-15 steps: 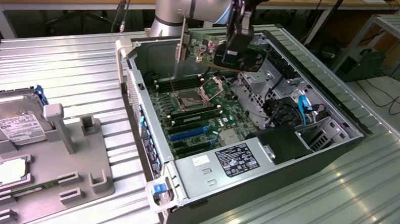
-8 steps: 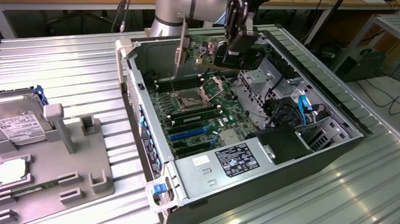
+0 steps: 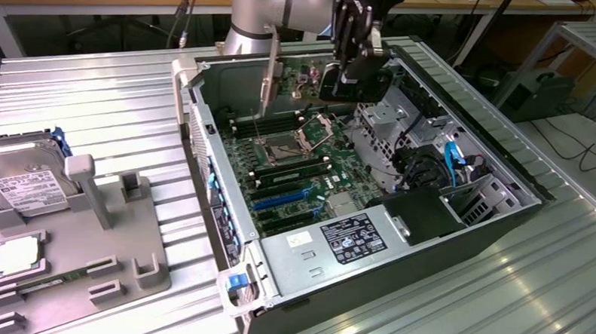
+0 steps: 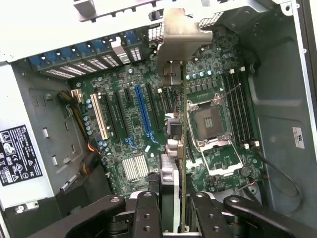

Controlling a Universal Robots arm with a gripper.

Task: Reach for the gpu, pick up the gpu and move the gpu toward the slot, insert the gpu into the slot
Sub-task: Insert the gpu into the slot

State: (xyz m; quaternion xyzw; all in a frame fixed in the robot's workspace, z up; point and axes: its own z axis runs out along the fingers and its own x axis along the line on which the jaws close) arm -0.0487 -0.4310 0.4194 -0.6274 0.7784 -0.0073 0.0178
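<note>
Gripper (image 4: 177,206) over the open computer case (image 3: 205,159), fingers clenched on the gpu (image 4: 176,126), card seen edge-on, silver bracket (image 4: 179,34) at the far end, hanging above the green motherboard (image 4: 218,64) beside the CPU socket (image 4: 210,119), seemingly apart from the blue slot (image 4: 142,111), hard drive (image 3: 20,181) on the counter (image 3: 110,106).

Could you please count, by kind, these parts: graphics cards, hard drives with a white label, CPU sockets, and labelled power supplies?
gpu: 1
hard drive: 1
CPU socket: 1
power supply: 1
Total: 4
</note>
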